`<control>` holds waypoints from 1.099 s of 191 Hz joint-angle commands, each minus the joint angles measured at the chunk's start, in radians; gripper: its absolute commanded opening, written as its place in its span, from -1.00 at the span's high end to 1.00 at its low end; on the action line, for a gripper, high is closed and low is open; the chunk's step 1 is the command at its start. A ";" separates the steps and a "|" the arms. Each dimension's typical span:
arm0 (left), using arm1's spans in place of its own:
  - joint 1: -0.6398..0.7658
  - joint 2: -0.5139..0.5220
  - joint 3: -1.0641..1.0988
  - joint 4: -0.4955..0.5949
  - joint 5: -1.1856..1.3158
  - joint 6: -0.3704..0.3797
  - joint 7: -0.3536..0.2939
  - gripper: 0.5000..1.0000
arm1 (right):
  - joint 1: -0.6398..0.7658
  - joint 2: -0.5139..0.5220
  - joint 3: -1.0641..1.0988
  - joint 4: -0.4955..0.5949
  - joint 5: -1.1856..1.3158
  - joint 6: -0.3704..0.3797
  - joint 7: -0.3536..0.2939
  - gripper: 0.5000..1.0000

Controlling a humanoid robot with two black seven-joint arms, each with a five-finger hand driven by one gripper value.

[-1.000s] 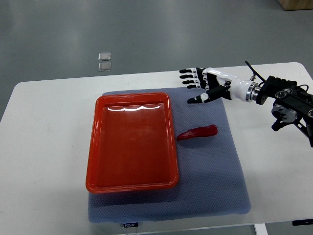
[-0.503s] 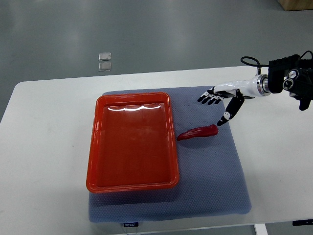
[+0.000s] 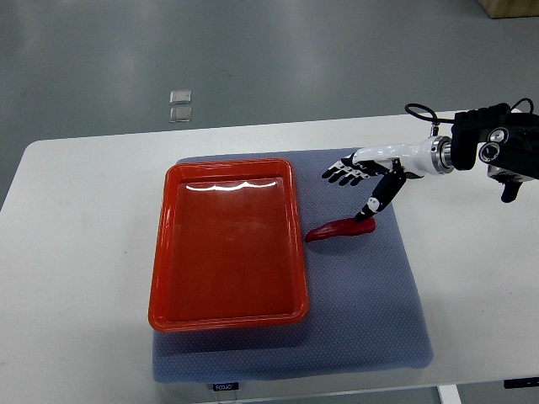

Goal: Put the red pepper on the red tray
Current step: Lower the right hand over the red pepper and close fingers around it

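A red pepper [image 3: 338, 229] lies on the grey-blue mat [image 3: 362, 286], just right of the red tray [image 3: 227, 311]. The tray is empty and sits on the left part of the mat. My right hand [image 3: 357, 185] reaches in from the right edge and hovers just above and behind the pepper's right end. Its fingers are spread, with the thumb [image 3: 376, 200] pointing down close to the pepper's tip. It holds nothing. The left arm is out of view.
The mat lies on a white table [image 3: 76, 252]. Two small clear squares [image 3: 179, 105] lie on the floor beyond the table's far edge. The right forearm and its black wrist housing [image 3: 493, 147] hang over the table's right side.
My right hand has turned from palm-flat to thumb-down, moved toward the table's near edge and lowered toward the pepper's right end. The pepper and tray have not moved.
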 commanded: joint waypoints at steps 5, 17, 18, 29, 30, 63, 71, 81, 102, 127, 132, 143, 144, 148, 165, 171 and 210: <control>0.000 0.000 0.000 0.001 0.000 0.000 0.000 -1.00 | -0.035 0.016 -0.002 0.000 -0.031 -0.037 0.015 -0.66; 0.000 0.000 0.000 0.001 0.000 0.002 0.000 -1.00 | -0.048 0.022 -0.002 -0.002 -0.057 -0.045 0.028 -0.65; 0.000 0.000 0.000 0.001 0.000 0.002 0.000 -1.00 | -0.049 0.023 -0.002 -0.002 -0.063 -0.046 0.029 -0.65; 0.000 0.000 0.000 0.001 -0.001 0.002 0.000 -1.00 | -0.062 0.025 -0.001 -0.002 -0.079 -0.057 0.037 -0.65; 0.001 0.000 0.000 0.001 -0.001 0.002 0.000 -1.00 | -0.065 0.025 -0.002 -0.002 -0.082 -0.060 0.039 -0.65; 0.000 0.000 0.000 0.001 -0.001 0.002 0.000 -1.00 | -0.085 0.028 -0.001 -0.005 -0.085 -0.094 0.051 -0.64; 0.000 0.000 0.000 0.003 -0.001 0.002 0.000 -1.00 | -0.089 0.028 -0.001 -0.006 -0.086 -0.102 0.054 -0.64; 0.000 0.000 0.000 0.003 -0.003 0.002 0.000 -1.00 | -0.092 0.029 -0.002 -0.009 -0.086 -0.112 0.060 -0.64; 0.000 0.000 0.000 0.003 -0.003 0.002 0.000 -1.00 | -0.104 0.029 -0.002 -0.013 -0.111 -0.131 0.069 -0.60; 0.000 0.000 0.000 0.003 -0.003 0.002 0.000 -1.00 | -0.137 0.039 -0.002 -0.022 -0.151 -0.151 0.088 -0.56; 0.001 0.000 0.000 0.003 -0.003 0.002 0.000 -1.00 | -0.140 0.043 -0.002 -0.025 -0.152 -0.155 0.088 -0.56; 0.000 0.000 0.000 0.001 -0.003 0.002 0.000 -1.00 | -0.147 0.048 -0.002 -0.029 -0.155 -0.166 0.089 -0.56; 0.000 0.000 0.000 0.003 -0.003 0.002 0.000 -1.00 | -0.149 0.048 -0.002 -0.029 -0.155 -0.167 0.089 -0.54; 0.000 0.000 0.000 0.003 -0.003 0.002 0.000 -1.00 | -0.152 0.048 -0.002 -0.031 -0.155 -0.169 0.091 -0.52; 0.001 0.000 0.000 0.003 -0.003 0.002 0.000 -1.00 | -0.155 0.051 -0.002 -0.032 -0.157 -0.177 0.092 -0.41; 0.000 0.000 0.000 0.003 -0.003 0.002 0.000 -1.00 | -0.155 0.051 -0.002 -0.034 -0.157 -0.178 0.092 -0.34; 0.001 0.000 0.000 0.003 -0.003 0.002 0.000 -1.00 | -0.161 0.051 -0.002 -0.039 -0.166 -0.186 0.094 -0.17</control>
